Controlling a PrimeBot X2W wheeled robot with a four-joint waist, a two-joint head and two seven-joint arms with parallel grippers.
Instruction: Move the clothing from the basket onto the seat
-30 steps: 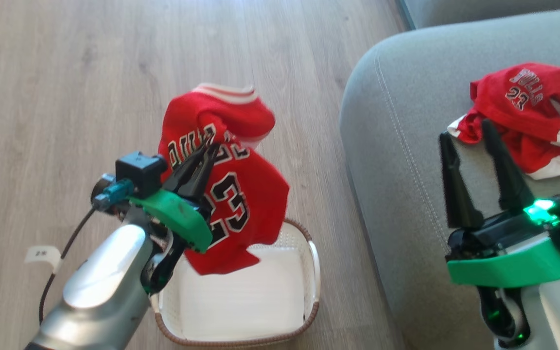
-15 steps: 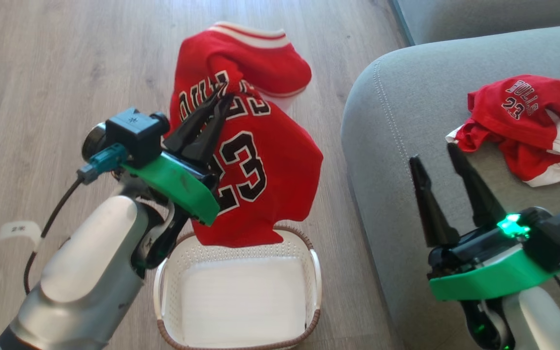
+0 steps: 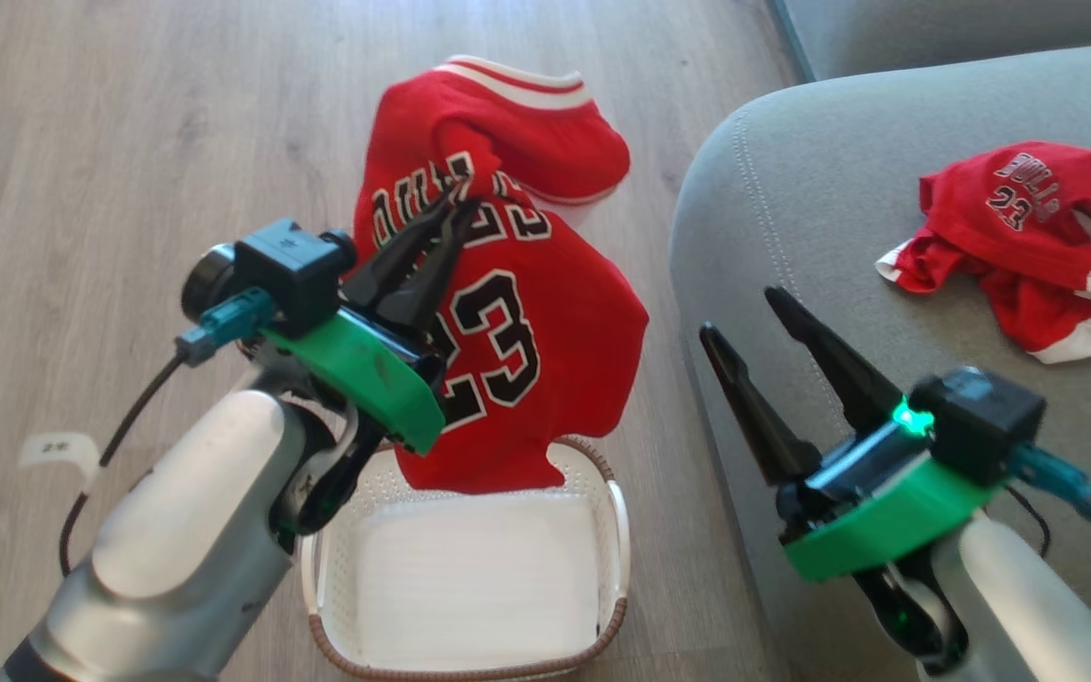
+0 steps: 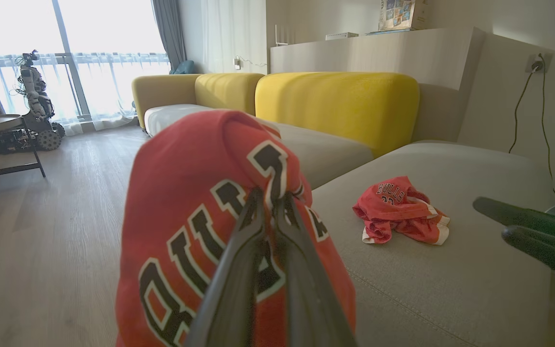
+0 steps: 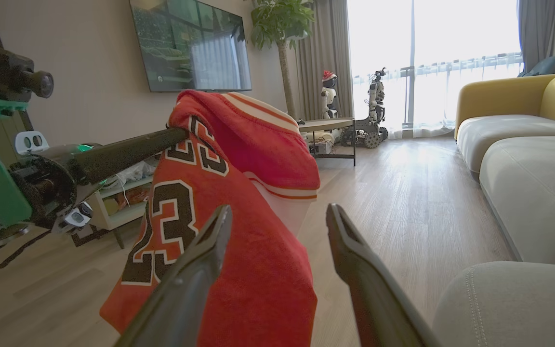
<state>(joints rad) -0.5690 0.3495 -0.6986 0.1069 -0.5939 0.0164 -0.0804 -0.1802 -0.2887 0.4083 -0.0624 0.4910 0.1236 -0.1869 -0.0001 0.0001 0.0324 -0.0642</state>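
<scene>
Grey seat [image 3: 792,189] carries one jersey [image 3: 1028,227], well in from its rounded edge. Basket [image 3: 617,530] on the floor [image 3: 129,142] looks empty. Second jersey [image 3: 545,398] hangs above it: soft, light, prob. won't slip. Left tool [image 3: 456,194] clamped on its lettering fold; right tool [image 3: 740,313] apart, empty.

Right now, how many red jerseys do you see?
2. One red basketball jersey hangs from the left gripper's fingers above the white perforated basket; the other jersey lies on the grey sofa seat.
</scene>
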